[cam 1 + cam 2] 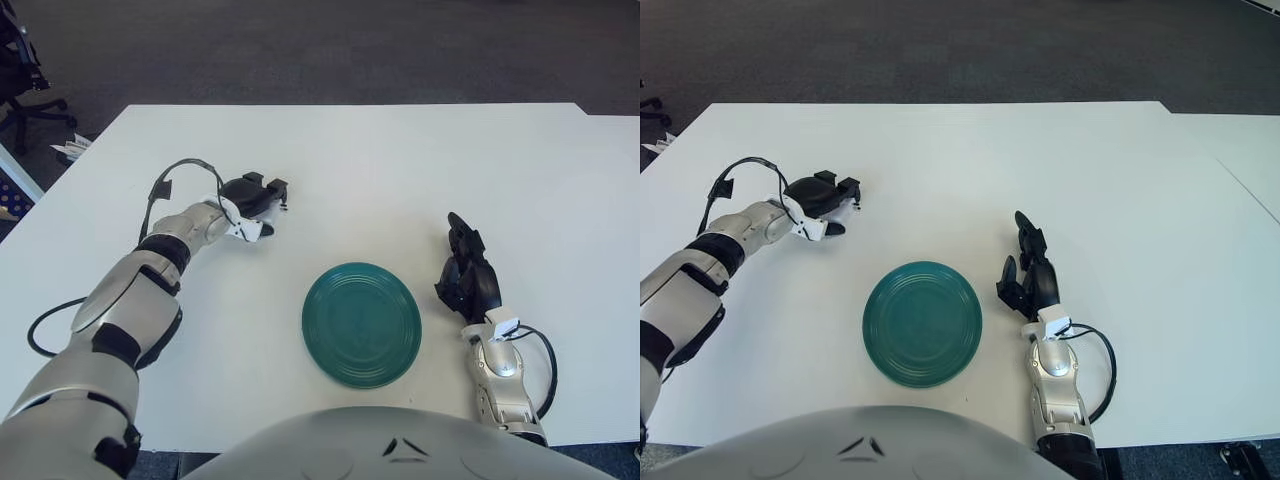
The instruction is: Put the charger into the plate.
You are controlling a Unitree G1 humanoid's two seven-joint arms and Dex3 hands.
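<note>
L hand (255, 195) up-left of the plate, fingers curled over something white; charger not clearly made out.

L hand: black, blocky fingers bent down on the bench (420, 170), w/ a white wrist piece and a looping black cable behind it; whatever sits under the fingers is mostly hidden, so can't tell if it grips the charger or just covers it. R hand (468, 275) just right of the plate, black fingers loosely extended, holding nothing. Plate (362, 324): round, teal, glossy, faint concentric rings, nothing in it. Bench matte white, smooth; near edge cut off by the robot's grey torso (390, 445).
</note>
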